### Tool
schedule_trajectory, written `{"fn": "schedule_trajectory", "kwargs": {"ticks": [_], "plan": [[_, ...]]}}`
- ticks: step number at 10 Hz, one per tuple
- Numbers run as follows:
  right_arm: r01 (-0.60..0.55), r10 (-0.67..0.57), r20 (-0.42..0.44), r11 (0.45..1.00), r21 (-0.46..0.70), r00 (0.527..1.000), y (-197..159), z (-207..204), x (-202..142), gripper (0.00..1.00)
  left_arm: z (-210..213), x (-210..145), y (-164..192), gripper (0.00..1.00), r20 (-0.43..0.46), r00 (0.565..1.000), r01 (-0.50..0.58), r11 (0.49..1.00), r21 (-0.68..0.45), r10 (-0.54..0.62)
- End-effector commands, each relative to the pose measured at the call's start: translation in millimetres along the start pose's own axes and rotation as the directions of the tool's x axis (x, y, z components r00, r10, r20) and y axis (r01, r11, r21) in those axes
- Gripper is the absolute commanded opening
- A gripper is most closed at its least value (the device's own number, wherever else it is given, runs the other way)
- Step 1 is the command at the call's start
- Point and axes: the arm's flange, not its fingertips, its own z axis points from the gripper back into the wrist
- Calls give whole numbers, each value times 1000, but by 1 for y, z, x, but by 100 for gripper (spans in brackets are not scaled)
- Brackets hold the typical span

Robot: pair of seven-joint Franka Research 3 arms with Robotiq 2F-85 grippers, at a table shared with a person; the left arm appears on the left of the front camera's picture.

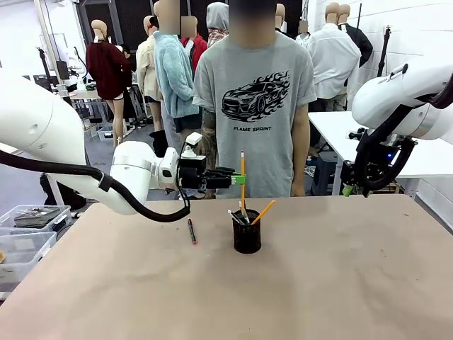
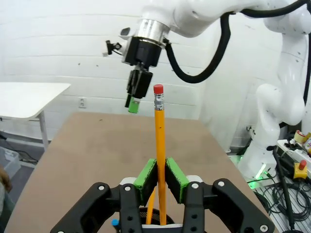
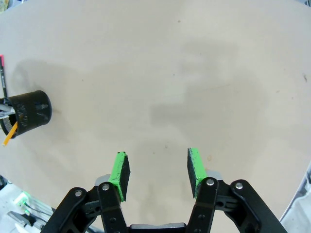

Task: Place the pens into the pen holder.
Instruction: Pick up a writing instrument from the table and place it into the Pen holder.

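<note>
Front view faces across the table (image 1: 354, 283); right wrist looks down, sharing pen holder (image 3: 31, 110).

Table (image 1: 354, 283): matt, smooth tan. Pen holder (image 1: 247, 238): matt black mesh. Pencil (image 2: 159, 145): glossy orange paint, metal ferrule at its 12 o'clock end.

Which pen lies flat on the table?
The dark red-ended pen, left of the pen holder; others stand in it, the orange pencil in the left gripper.
</note>
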Motion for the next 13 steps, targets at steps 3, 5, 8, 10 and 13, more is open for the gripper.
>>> {"fn": "schedule_trajectory", "kwargs": {"ticks": [3,5,8,10,13], "plan": [[-8,8,3,1000,22,1000,-1,-1,1,61,-6,-12,7,0,-51,998,-51,998,-40,49],[-8,8,3,1000,22,1000,-1,-1,1,61,-7,-18,13,0,-64,997,-50,998,-23,48],[-8,8,3,1000,22,1000,-1,-1,1,61,-10,-24,14,0,-92,994,-69,997,-21,66],[-8,8,3,1000,22,1000,-1,-1,1,61,-10,-25,14,19,-108,991,-80,996,-24,77],[-8,8,3,1000,22,1000,-1,-1,1,61,-11,-23,14,71,-113,990,-84,996,-23,81]]}}
